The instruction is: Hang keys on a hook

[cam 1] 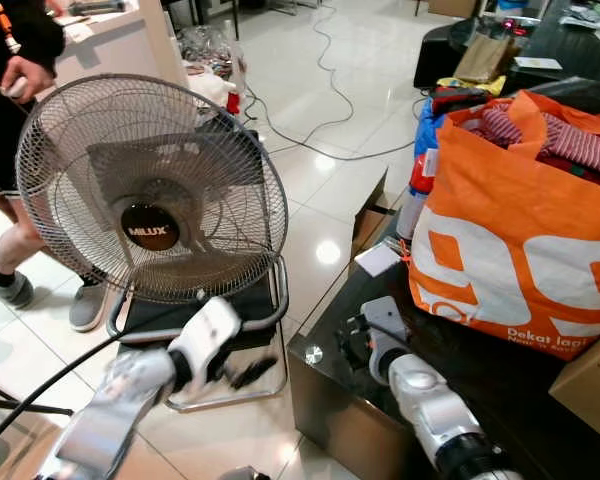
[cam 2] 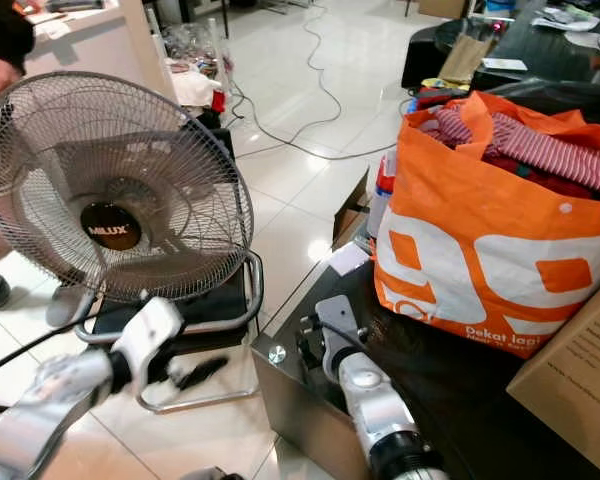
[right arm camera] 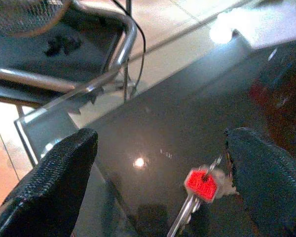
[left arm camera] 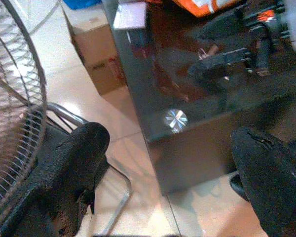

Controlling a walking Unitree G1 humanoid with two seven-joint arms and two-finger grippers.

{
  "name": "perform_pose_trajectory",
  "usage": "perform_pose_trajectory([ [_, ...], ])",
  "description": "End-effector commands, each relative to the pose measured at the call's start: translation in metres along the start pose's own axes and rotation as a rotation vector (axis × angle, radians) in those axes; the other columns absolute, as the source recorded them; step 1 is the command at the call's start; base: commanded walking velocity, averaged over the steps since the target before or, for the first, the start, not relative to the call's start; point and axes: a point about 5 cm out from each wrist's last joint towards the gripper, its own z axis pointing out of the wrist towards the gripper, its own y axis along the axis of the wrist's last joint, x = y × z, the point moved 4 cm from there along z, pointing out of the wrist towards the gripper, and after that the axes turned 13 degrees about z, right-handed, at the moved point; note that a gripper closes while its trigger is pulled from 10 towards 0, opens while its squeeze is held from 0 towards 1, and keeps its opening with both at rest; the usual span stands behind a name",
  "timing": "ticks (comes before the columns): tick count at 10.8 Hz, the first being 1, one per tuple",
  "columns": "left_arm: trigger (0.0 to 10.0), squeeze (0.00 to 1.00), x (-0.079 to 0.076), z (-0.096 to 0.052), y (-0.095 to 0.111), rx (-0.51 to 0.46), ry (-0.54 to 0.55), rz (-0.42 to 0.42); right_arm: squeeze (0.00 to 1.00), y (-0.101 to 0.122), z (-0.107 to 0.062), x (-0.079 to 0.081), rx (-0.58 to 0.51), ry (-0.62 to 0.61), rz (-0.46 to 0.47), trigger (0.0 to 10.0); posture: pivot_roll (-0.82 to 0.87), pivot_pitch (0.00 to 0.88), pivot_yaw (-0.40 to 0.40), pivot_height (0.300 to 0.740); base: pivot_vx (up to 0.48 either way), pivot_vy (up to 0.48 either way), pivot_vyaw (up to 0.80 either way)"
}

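Right gripper [right arm camera: 158, 182] fingers spread wide over dark table [cam 1: 510, 390] near its left edge, red-headed key [right arm camera: 201, 183] beside one finger. Left gripper [left arm camera: 177, 173] also spread, low by fan [cam 1: 150, 190], floor btwn.

The round dark badge at the middle of the fan [cam 1: 150, 190] reads "MILUX" in pale letters. The orange bag [cam 1: 520, 250] carries large white figures, cut off by folds and not readable as a whole, and below them a small white line that starts "Dekat" and runs on into words too blurred to make out. The cardboard box [cam 2: 580, 375] bears faint print, too small to read.
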Motion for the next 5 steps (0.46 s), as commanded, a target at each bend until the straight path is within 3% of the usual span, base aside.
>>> perform_pose_trajectory([
  [1,10.0,0.06,0.001,-0.004,0.006,-0.014,-0.006,0.007,0.0,-0.001,0.002,0.0,-0.002,-0.015,0.005,10.0,-0.01,0.0,0.061,0.74,0.0,0.0,0.0],
  [3,10.0,0.06,-0.002,-0.011,0.007,-0.003,-0.02,0.009,0.0,-0.008,0.006,0.005,0.023,-0.052,0.045,6.0,0.0,0.0,0.059,0.74,0.0,0.0,0.0],
  [4,10.0,0.06,-0.003,-0.013,0.007,0.001,-0.022,0.006,0.0,-0.015,0.008,0.01,0.057,-0.064,0.064,0.0,0.01,0.0,0.058,0.74,0.0,0.0,0.0],
  [5,10.0,0.07,-0.004,-0.014,0.008,0.004,-0.023,0.003,0.0,-0.019,0.009,0.011,0.072,-0.067,0.067,0.0,0.01,0.0,0.054,0.74,0.0,0.0,0.0],
])
